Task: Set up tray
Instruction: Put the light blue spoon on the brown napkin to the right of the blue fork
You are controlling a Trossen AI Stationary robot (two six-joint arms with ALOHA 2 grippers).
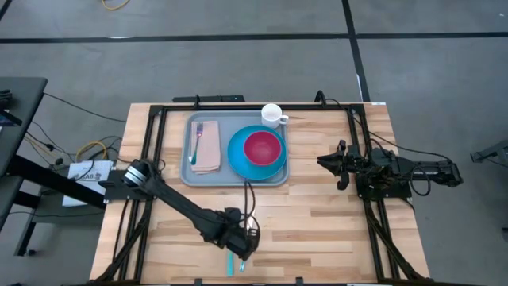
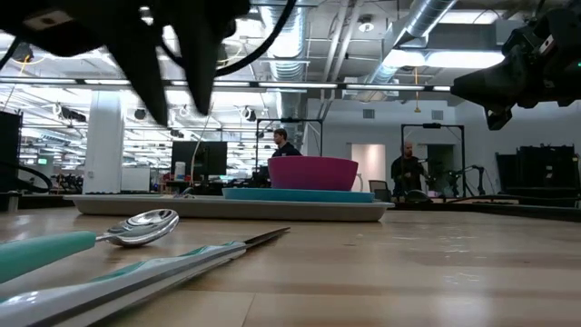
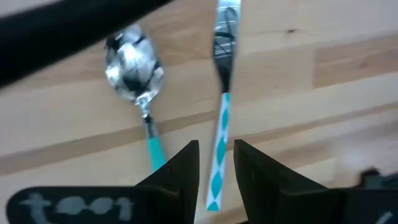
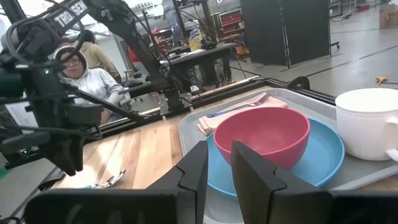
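You are looking at a large open hall with a grey concrete floor (image 1: 238,56), exposed ducts overhead, and people at workstations well beyond the worktop (image 1: 317,206). The worktop is pale butcher-block wood edged by a black metal frame.

Take the tray (image 1: 190,176) as your landmark. It sits at the far middle of the worktop, light grey and low-rimmed. On it, the round blue plate (image 1: 238,164) fills the right half, with the pink bowl (image 1: 263,147) resting on the plate. The tan napkin (image 1: 207,151) lies on the tray's left half, with a fork (image 1: 197,137) on top. The white mug (image 1: 273,115) stands at the tray's far right corner, touching the rim.

Your left arm stretches from the tray's near left across to the worktop's front edge, well apart from the tray. Its left gripper (image 3: 216,163) hangs just above the knife (image 3: 219,121), the fingers released with a narrow gap lined up over the teal-patterned handle. The spoon (image 3: 137,87) lies just beside the knife.

Your right arm waits to the right of the tray, pointing toward it, its right gripper (image 4: 218,163) raised off the wood with fingers slightly parted, grasping nothing.
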